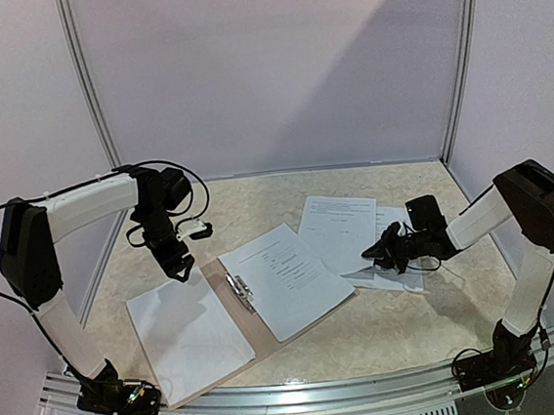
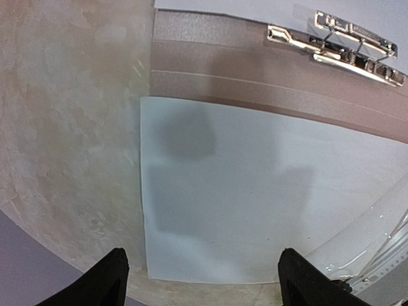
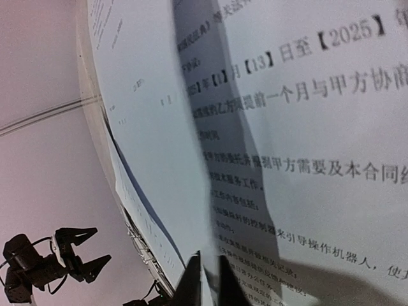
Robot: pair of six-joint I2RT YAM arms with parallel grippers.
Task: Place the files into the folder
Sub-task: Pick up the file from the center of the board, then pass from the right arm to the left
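The brown folder lies open left of centre, its metal clip along the spine. A blank white sheet covers its left flap and a printed file lies on its right half. More printed files lie overlapped to the right. My right gripper is low at their near edge; in the right wrist view it is shut on the edge of a printed sheet. My left gripper hovers open over the folder's far left corner, above the white sheet, holding nothing.
The tabletop is marbled beige, walled by pale panels at the back and sides. A metal rail runs along the near edge between the two arm bases. The folder's brown card and clip show in the left wrist view.
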